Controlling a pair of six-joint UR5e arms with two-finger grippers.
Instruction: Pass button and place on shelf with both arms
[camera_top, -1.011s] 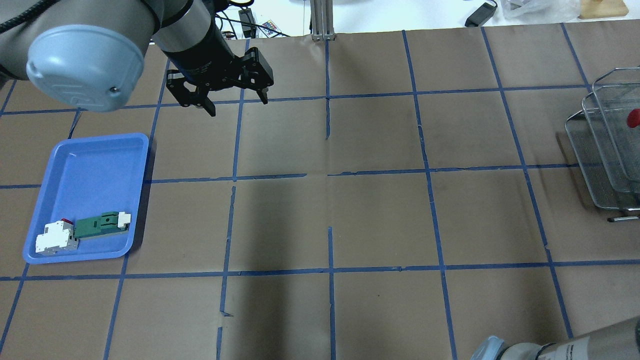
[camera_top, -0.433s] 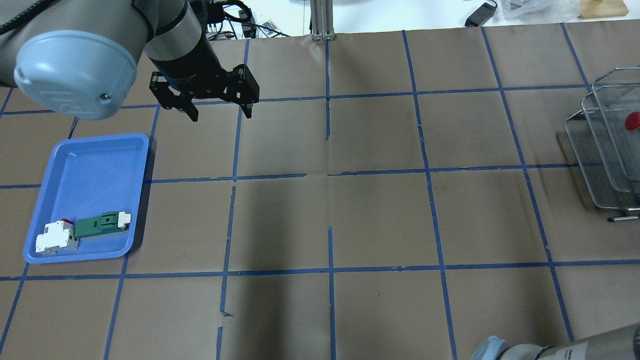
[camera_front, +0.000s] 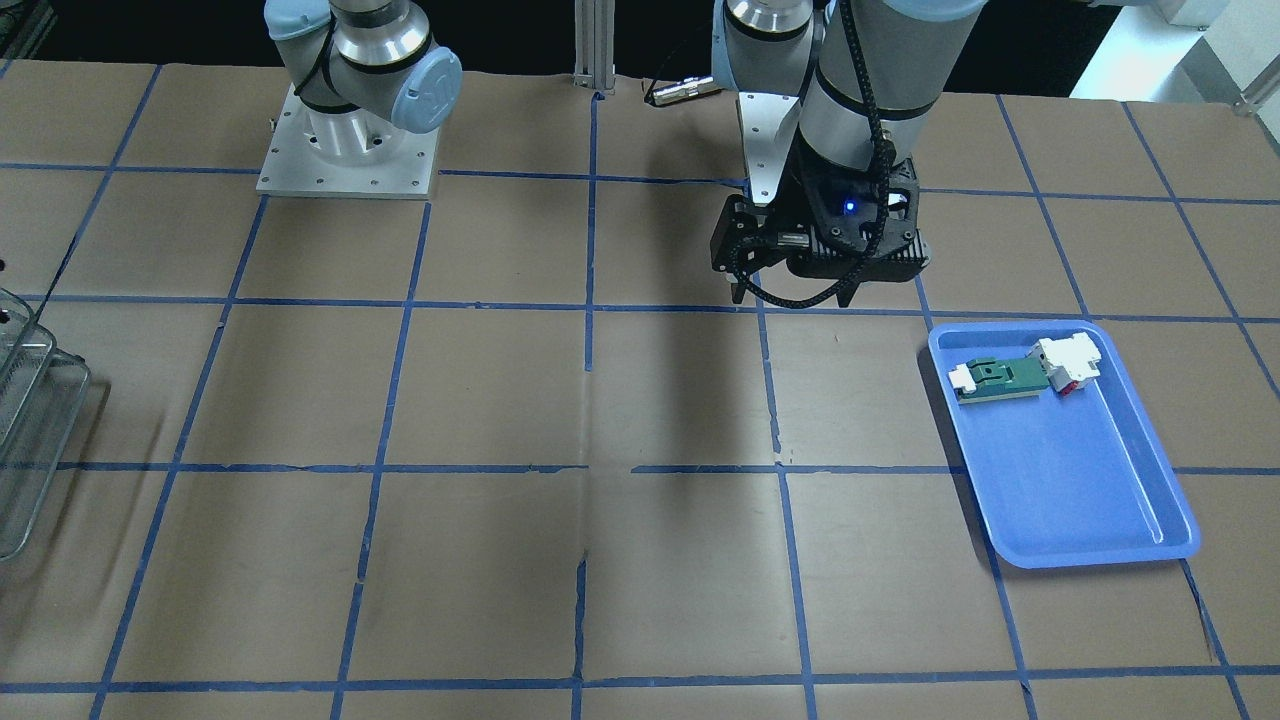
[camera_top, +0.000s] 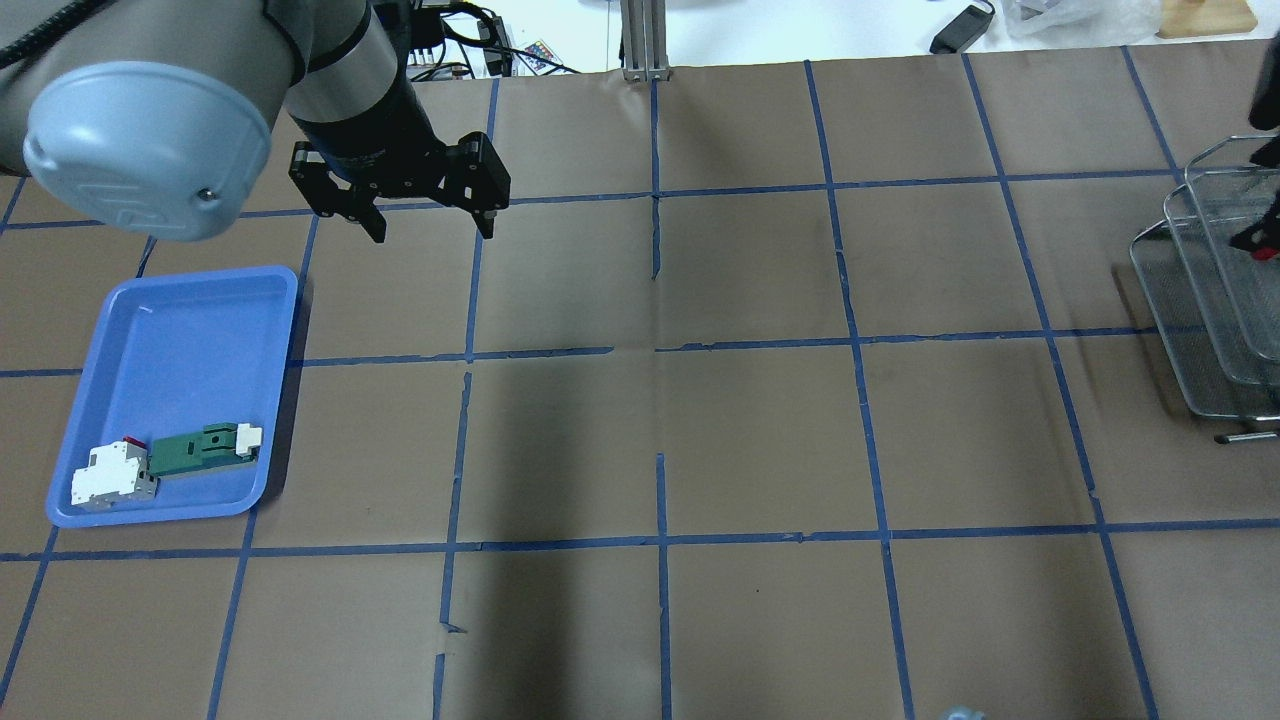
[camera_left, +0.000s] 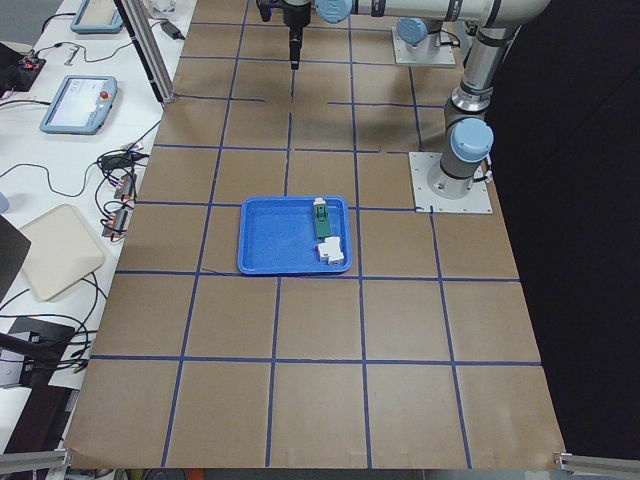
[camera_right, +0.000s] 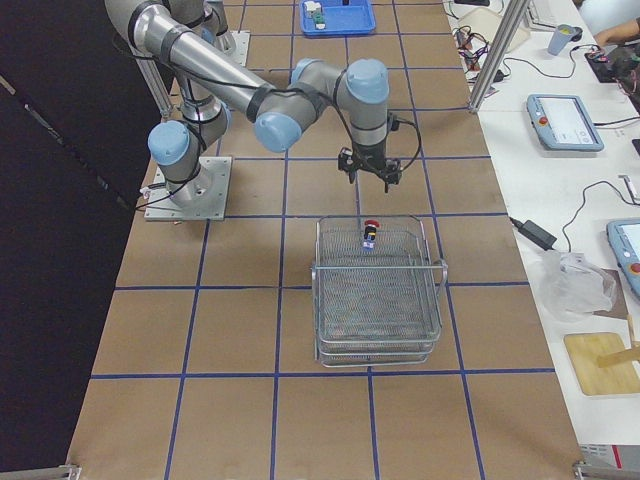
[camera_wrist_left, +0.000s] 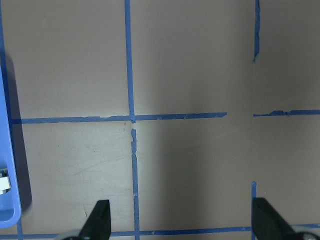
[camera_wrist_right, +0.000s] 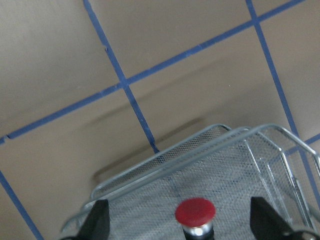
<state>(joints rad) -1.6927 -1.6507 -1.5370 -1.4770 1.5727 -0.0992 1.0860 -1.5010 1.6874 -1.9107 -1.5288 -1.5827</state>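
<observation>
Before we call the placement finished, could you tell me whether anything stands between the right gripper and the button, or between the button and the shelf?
Nothing visible does. The button already lies on the shelf mesh, and the open right gripper hangs over it with only clear air between them.

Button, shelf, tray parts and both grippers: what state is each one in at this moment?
button: on its side, red cap toward the tray, on the shelf's top tier, not gripped
shelf: standing on the table, holds only the button
left gripper: open, empty, above bare table
right gripper: open, above the button
blue tray: flat on the table
green-and-white part: lying in the tray
white-and-red block: in the tray corner, against the green-and-white part
</observation>
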